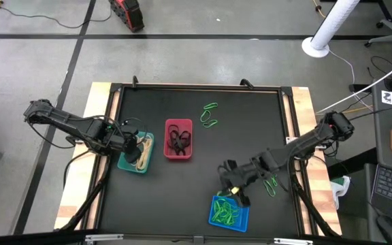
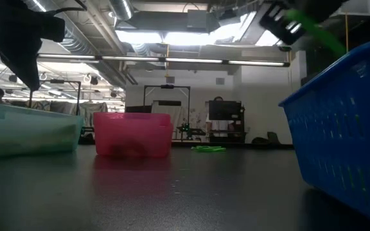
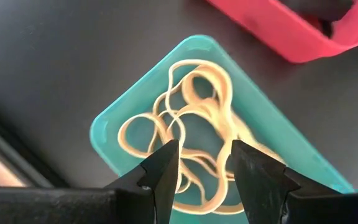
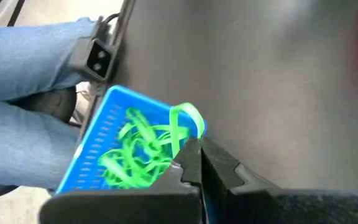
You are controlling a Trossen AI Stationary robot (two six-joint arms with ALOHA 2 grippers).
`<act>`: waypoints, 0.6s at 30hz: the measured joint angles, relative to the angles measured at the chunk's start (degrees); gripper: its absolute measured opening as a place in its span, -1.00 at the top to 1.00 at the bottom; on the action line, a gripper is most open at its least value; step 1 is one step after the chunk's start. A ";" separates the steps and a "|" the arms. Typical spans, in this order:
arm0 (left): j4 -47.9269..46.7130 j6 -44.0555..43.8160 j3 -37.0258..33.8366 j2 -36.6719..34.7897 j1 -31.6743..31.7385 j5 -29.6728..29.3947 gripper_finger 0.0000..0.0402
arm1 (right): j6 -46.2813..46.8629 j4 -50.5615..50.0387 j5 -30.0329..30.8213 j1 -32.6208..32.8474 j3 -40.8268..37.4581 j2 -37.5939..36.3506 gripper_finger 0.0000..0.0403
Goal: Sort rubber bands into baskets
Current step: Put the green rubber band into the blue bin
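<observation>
In the high view the left end effector (image 1: 139, 145) hangs over the shallow teal-green plastic basket (image 1: 125, 164) at the left of the black table (image 1: 250, 129). Its fingers (image 3: 161, 171) stand apart with nothing between them, above a tangle of thin tan rubber bands (image 3: 194, 118) lying in that basket. Just to the right, the small red plastic basket (image 1: 178, 125) holds a heap of black rubber bands (image 1: 178, 141).

The right end effector (image 1: 235, 192) sits at the lower centre of the frame, directly above the upper edge of the blue ribbed plastic basket (image 1: 216, 220). Its fingers are pinched tight on a bright green rubber band (image 4: 189, 117), which loops up from the tips over the basket's corner. More green bands (image 4: 134, 155) lie piled inside the blue basket.

Two loose green bands (image 1: 209, 116) rest on the table in the upper centre, and another green one (image 1: 271, 184) lies near the right edge.
</observation>
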 joint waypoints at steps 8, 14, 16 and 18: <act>6.89 2.95 0.00 0.00 0.01 -0.02 0.28 | 5.80 0.19 4.04 6.83 0.02 2.70 1.00; 13.44 4.68 0.00 0.01 0.01 -0.02 0.28 | 7.14 1.17 4.10 9.53 0.02 5.64 1.00; 16.46 6.01 0.00 0.00 0.00 -0.04 0.28 | 7.12 1.81 4.11 10.21 0.02 6.63 1.00; 19.84 7.42 0.00 0.00 0.01 -0.04 0.28 | 7.14 2.37 3.77 10.43 0.02 7.53 1.00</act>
